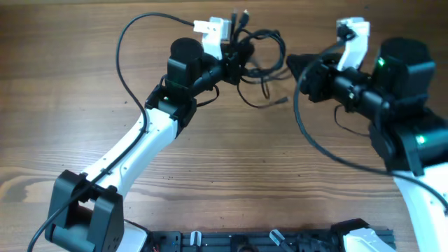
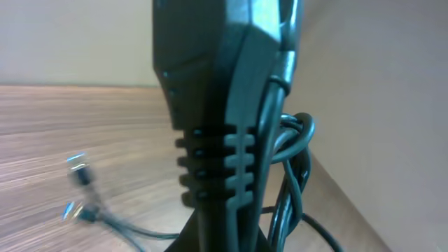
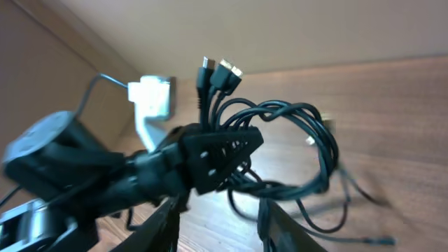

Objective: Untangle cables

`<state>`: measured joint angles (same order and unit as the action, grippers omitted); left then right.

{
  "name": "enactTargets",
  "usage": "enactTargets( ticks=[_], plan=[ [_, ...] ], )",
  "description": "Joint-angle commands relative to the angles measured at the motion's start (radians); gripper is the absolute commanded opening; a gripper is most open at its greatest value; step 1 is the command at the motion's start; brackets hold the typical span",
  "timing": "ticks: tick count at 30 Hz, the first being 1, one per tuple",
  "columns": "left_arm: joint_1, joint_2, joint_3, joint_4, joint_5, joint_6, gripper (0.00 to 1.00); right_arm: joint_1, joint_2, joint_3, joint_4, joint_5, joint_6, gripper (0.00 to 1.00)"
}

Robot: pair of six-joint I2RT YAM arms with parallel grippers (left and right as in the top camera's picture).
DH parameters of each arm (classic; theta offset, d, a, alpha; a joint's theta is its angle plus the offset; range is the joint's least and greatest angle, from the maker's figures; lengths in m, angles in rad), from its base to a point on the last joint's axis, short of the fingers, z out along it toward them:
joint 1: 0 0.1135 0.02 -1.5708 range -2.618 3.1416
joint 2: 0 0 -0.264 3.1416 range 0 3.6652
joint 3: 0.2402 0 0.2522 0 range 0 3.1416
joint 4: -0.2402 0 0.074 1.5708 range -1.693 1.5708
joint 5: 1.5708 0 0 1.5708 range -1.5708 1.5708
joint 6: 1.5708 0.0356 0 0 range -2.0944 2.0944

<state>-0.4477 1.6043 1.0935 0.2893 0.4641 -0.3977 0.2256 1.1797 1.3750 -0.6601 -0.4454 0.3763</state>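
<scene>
Left gripper (image 1: 238, 63) clamps the cables (image 3: 294, 110), wooden table's (image 1: 210, 154) far edge just behind them; right gripper (image 1: 299, 70) gapes empty beside them.

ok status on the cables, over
Left gripper shut on cables. Bundle tangled, plugs sticking up. Right gripper open, empty, facing the loops. Nothing in the way.

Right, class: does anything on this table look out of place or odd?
Yes. The cables are a knotted bundle clamped in the left gripper. Their plug ends fan upward, loops bulge out sideways, and one loose end hangs above the wooden table. Nothing looks visibly damaged.
</scene>
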Motion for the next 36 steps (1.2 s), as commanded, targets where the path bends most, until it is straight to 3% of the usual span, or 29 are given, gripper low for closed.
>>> enactTargets(
  ticks=[1,4,6,9,12,15,20,30,36],
  plan=[
    [-0.016,-0.022,0.010,0.016,0.101,0.082,0.04,0.000,0.071,-0.002,0.005,-0.055,-0.013,0.39],
    [-0.015,-0.022,0.010,0.022,0.100,0.080,0.04,0.000,0.121,-0.002,0.005,-0.101,-0.082,0.38],
    [-0.014,-0.022,0.010,0.021,0.100,0.072,0.04,0.000,0.152,-0.002,-0.004,-0.143,-0.205,0.38],
    [-0.014,-0.022,0.010,0.010,0.101,-0.031,0.04,0.000,0.187,-0.002,-0.050,-0.163,-0.453,0.38],
    [-0.014,-0.022,0.010,-0.023,0.113,-0.139,0.04,0.000,0.215,-0.003,-0.090,-0.172,-0.613,0.33],
    [-0.013,-0.022,0.010,-0.047,0.191,-0.204,0.04,0.000,0.240,-0.003,-0.126,-0.249,-0.802,0.31],
    [0.010,-0.022,0.010,-0.048,0.325,-0.288,0.04,0.000,0.285,-0.003,-0.166,-0.311,-0.951,0.31],
    [0.025,-0.022,0.010,-0.051,0.378,-0.370,0.04,0.013,0.335,-0.003,-0.158,-0.346,-0.952,0.31],
    [0.024,-0.022,0.010,-0.062,0.377,-0.453,0.04,0.014,0.337,-0.003,-0.098,-0.335,-0.818,0.13]
  ],
)
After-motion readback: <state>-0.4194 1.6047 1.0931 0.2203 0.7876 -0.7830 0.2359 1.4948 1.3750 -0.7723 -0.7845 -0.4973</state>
